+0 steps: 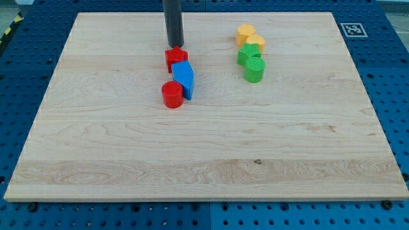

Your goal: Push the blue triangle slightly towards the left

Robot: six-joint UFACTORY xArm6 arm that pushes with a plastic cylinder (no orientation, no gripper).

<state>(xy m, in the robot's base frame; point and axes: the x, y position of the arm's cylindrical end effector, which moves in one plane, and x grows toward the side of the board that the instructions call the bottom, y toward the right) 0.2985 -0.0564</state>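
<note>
The blue triangle [186,82] lies left of the board's centre, near the view's top. A blue cube [181,68] touches it just above. A red star-shaped block [174,58] sits above that, and a red cylinder [172,94] sits at the triangle's lower left, touching it. My rod comes down from the view's top. My tip [174,47] rests just above the red star, at its top edge, and well above the blue triangle.
To the right stand a yellow-orange block [245,33], a yellow block [255,43], a green block [246,56] and a green cylinder [254,70] in a tight column. The wooden board [204,160] lies on a blue perforated table.
</note>
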